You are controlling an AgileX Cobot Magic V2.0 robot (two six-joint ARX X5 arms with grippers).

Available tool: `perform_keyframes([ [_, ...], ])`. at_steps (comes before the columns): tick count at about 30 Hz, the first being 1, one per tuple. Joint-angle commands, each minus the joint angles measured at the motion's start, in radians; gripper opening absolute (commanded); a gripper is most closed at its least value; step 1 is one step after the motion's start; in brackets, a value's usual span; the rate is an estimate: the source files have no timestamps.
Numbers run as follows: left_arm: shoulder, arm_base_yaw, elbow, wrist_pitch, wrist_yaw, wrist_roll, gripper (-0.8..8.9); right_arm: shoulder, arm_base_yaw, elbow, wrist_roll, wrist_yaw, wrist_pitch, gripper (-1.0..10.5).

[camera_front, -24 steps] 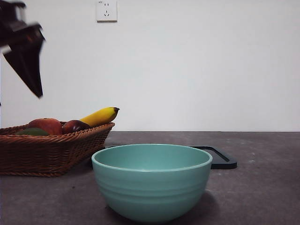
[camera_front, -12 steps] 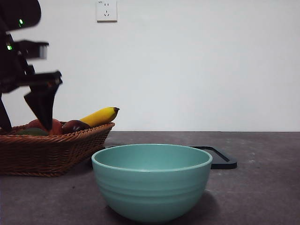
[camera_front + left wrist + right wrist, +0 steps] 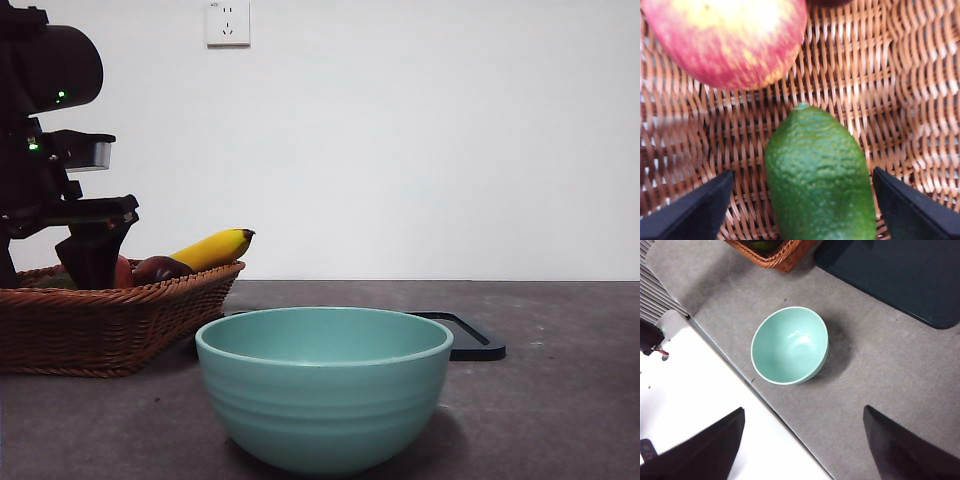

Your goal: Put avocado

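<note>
The avocado (image 3: 820,175), dark green and oval, lies on the woven floor of the wicker basket (image 3: 890,75) next to a red-yellow apple (image 3: 725,40). My left gripper (image 3: 802,172) is open, low in the basket, with one jaw on each side of the avocado and a gap on both sides. In the front view the left gripper (image 3: 92,262) reaches down into the basket (image 3: 110,320) at the left, and the avocado is hidden there. My right gripper (image 3: 805,450) is open and empty, high above the table.
A teal bowl (image 3: 325,400) stands in front, right of the basket; it also shows in the right wrist view (image 3: 790,345). A banana (image 3: 215,247) and a dark red fruit (image 3: 160,268) lie in the basket. A black tray (image 3: 470,335) lies behind the bowl.
The left arm has come down from the top left corner into the basket; its gripper now reaches below the basket rim over the fruits.
</note>
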Motion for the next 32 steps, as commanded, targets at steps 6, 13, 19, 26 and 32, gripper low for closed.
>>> perform_keyframes([
  [6,0.023,-0.009,0.024,-0.002,-0.001,0.005,2.03,0.006,0.007,0.019,0.004,-0.001,0.006,3.8],
  [13,-0.003,-0.019,0.026,-0.011,0.000,0.000,1.81,0.006,0.007,0.019,0.004,-0.001,0.006,3.8],
  [19,-0.108,-0.042,0.056,-0.051,0.024,-0.002,1.81,0.006,0.007,0.019,0.004,0.000,0.006,3.8],
  [26,-0.285,-0.116,0.085,-0.095,0.159,-0.031,1.81,0.006,0.007,0.019,0.004,0.014,0.007,3.8],
  [32,-0.380,-0.246,0.085,-0.125,0.246,-0.056,1.81,0.006,0.007,0.019,0.004,0.029,0.006,3.8],
])
